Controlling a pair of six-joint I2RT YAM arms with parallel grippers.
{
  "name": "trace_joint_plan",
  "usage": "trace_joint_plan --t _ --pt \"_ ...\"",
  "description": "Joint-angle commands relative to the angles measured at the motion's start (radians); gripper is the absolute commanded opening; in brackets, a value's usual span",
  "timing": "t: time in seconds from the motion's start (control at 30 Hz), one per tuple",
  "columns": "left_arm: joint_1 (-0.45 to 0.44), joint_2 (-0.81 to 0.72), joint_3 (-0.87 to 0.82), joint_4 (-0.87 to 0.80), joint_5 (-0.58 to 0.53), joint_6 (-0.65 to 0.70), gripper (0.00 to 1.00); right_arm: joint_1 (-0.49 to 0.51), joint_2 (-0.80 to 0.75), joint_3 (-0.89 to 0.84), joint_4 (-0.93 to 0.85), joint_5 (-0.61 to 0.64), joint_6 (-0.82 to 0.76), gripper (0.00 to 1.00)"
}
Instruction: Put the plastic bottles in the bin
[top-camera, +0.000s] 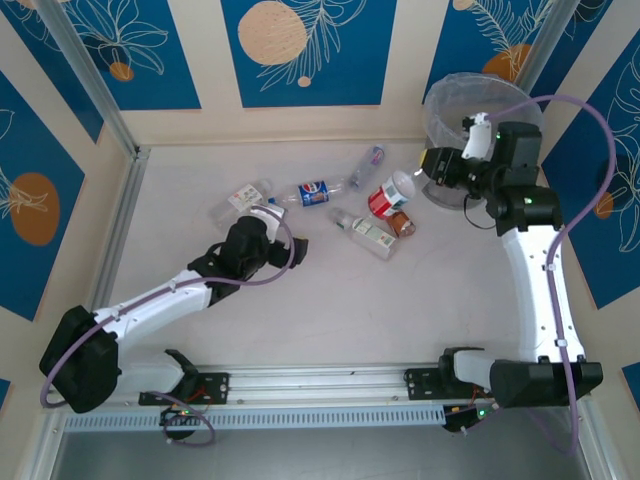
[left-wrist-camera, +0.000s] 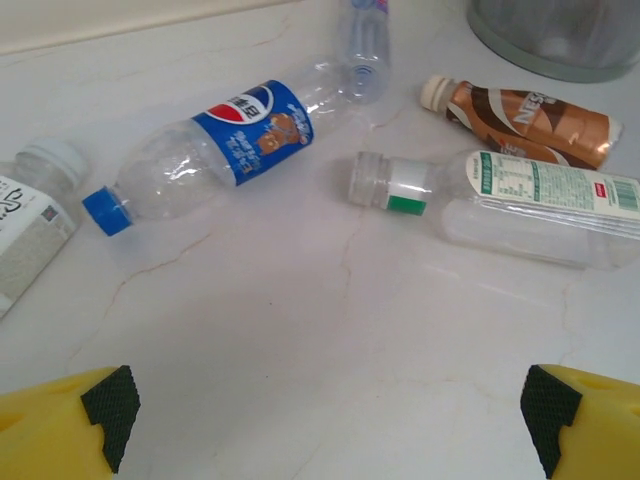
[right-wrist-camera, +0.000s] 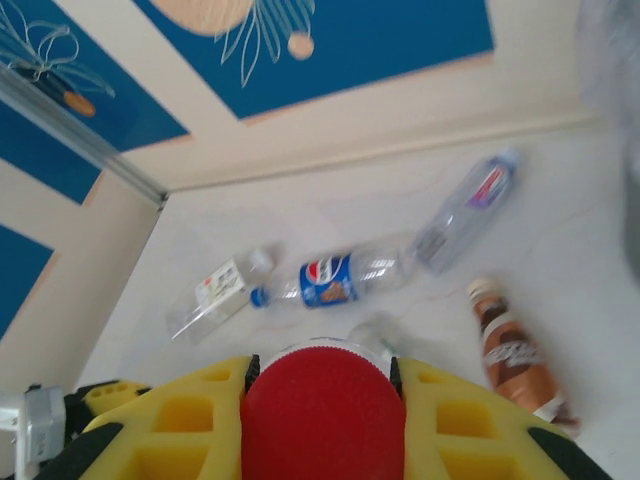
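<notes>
Tabletop (top-camera: 180, 180) holds five loose bottles (top-camera: 312, 192), one bin (top-camera: 445, 110).

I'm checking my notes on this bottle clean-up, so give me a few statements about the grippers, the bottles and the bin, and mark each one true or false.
1. The right gripper is shut on a red-labelled bottle. True.
2. The left gripper holds the Pepsi bottle. False: it is open and empty, and that bottle lies on the table.
3. The Pepsi bottle's cap is red. False: it is blue.
4. A brown bottle lies on the table. True.
5. The bin stands on the robot's left. False: it stands at the far right.
</notes>
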Motion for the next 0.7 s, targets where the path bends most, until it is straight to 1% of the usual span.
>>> trace_joint_plan --t 0.0,0.17,0.27,0.33,0.5,0.67 --pt "0.012 -0.022 -0.019 0.033 -0.033 -0.033 0.99 -0.014 -0.003 0.094 -0.061 0.124 -0.094 0.00" --pt "0.017 -0.015 -0.026 0.048 -0.041 -0.045 0.99 -0.045 0.002 0.158 -0.009 0.248 -0.151 0.00" --pt "0.017 -0.011 -0.023 0.046 -0.039 -0.045 0.99 -0.069 0.032 0.217 -0.005 0.324 -0.149 0.00" --pt "0.019 -0.012 -0.025 0.045 -0.041 -0.051 0.99 -0.085 0.038 0.225 0.032 0.346 -0.131 0.00" --pt "0.019 -0.019 -0.032 0.042 -0.048 -0.056 0.99 -0.102 0.054 0.225 0.131 0.351 -0.119 0.00" --pt "0.018 -0.030 -0.037 0.029 -0.058 -0.055 0.99 -0.104 0.078 0.225 0.245 0.458 -0.160 0.00"
